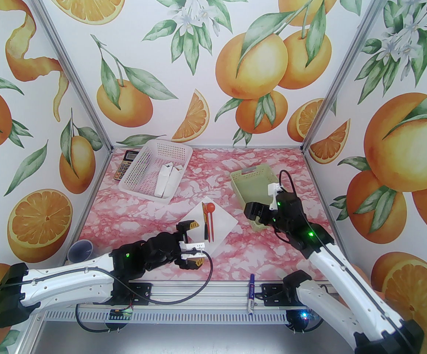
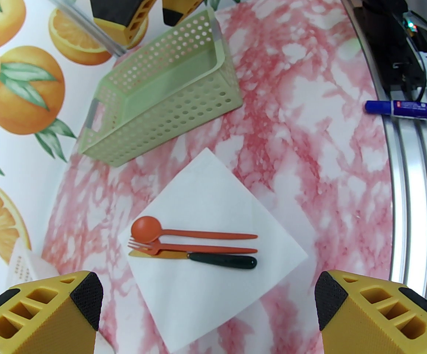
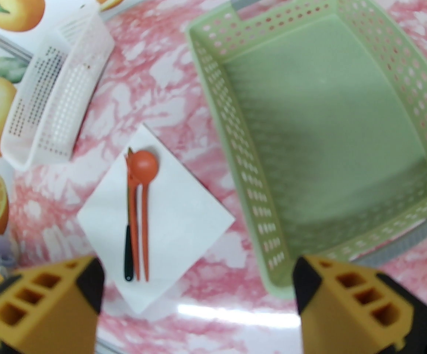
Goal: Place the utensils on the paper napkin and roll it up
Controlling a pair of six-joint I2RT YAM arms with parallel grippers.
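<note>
I see the utensils [image 2: 193,243] lying side by side on the napkin [image 2: 213,197] — flat on the desk [image 2: 309,124]. Left jaws and right jaws both stand wide apart, holding nothing.

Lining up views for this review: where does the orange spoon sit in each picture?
Top external: spoon mid-table on the napkin, bowl away from the arms.
Left wrist: spoon lower centre, bowl left.
Right wrist: spoon left of centre, bowl up.
Shared landmark: the green basket beside the napkin.
</note>
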